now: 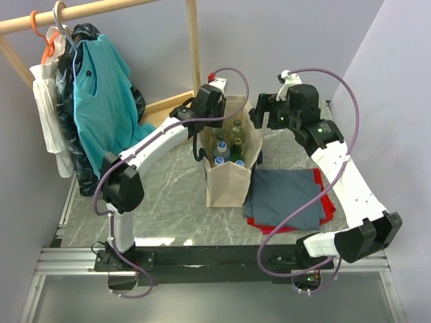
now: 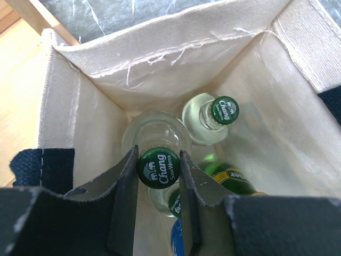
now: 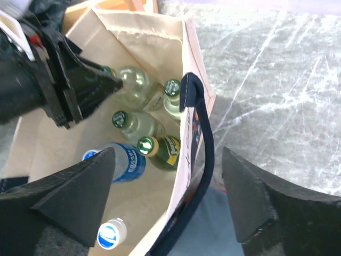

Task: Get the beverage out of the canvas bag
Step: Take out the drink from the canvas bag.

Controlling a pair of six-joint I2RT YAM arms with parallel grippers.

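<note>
Okay, Chang soda bottle stands upright inside canvas bag, centre of top view, on worktop. Grip: left pincer clenched on its green cap. Pull straight up, no tilt, clearing neighbour bottles and rim. Spare: right pincer released, over navy handle; could steady the bag.

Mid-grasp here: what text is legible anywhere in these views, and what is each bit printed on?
"Chang Soda Water": green cap clamped in the left gripper.
"Chang": second green cap; the smaller line beneath is unreadable.
Yellow bottle label: too blurred.
Blue bottle label: too blurred.
Print on the outer side of the canvas bag: unreadable.
</note>
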